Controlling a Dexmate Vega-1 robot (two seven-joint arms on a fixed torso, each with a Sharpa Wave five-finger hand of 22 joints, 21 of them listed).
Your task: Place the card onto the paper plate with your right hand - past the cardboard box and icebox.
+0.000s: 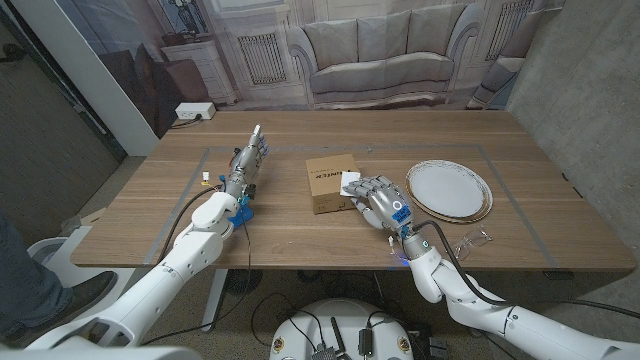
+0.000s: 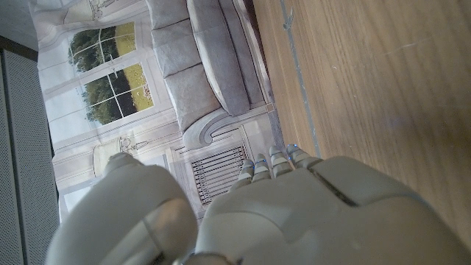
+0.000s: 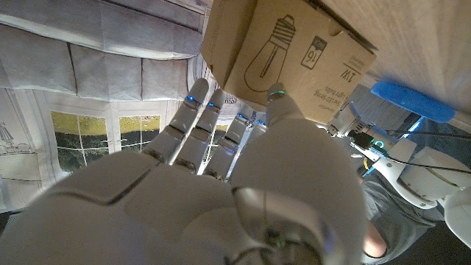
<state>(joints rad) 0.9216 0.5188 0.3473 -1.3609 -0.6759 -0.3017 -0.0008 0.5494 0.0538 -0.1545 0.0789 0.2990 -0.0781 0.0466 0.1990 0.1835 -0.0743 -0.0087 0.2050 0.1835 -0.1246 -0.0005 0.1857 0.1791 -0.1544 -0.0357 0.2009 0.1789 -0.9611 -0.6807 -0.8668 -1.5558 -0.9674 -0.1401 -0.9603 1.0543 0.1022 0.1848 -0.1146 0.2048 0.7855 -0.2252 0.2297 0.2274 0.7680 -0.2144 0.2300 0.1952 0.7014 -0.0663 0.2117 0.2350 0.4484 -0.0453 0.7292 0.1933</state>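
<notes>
A small white card point(image 1: 352, 180) lies against the right edge of the brown cardboard box point(image 1: 331, 184) at the table's middle. My right hand point(image 1: 379, 201) is just right of the box, and its straight, slightly spread fingers reach to the card. I cannot tell whether they touch it. In the right wrist view the fingers point(image 3: 193, 125) point at the box's printed side point(image 3: 294, 51) with nothing between them. The white paper plate point(image 1: 448, 188) with its patterned rim sits to the right of that hand. My left hand point(image 1: 248, 162) is held above the table at the left, fingers straight and holding nothing.
A clear plastic object point(image 1: 475, 241) lies near the table's front edge, to the right of my right forearm. A thin taped line point(image 1: 200, 165) runs around the work area. A white power strip point(image 1: 193, 111) sits at the far left corner.
</notes>
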